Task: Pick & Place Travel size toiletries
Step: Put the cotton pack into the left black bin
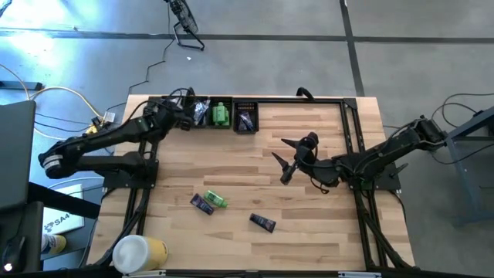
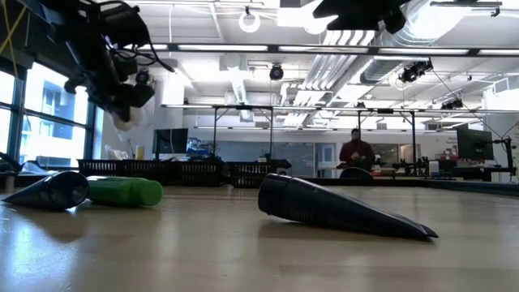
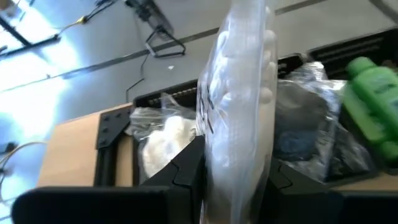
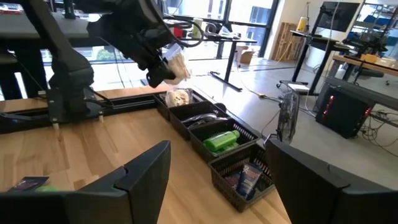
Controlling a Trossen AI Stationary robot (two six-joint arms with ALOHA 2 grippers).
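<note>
left gripper [image 4: 163, 67], clamped on a white plastic-wrapped packet [image 3: 239, 93], apparently hovers over the far-left bin [image 4: 180, 99]; release should be low and centred; right gripper [image 1: 287, 161] waits open.

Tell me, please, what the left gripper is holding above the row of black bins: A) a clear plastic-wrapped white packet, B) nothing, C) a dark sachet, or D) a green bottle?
A: the left wrist view shows the left gripper clamped on a clear plastic-wrapped white packet, and the right wrist view shows it hanging above the black bins.
</note>
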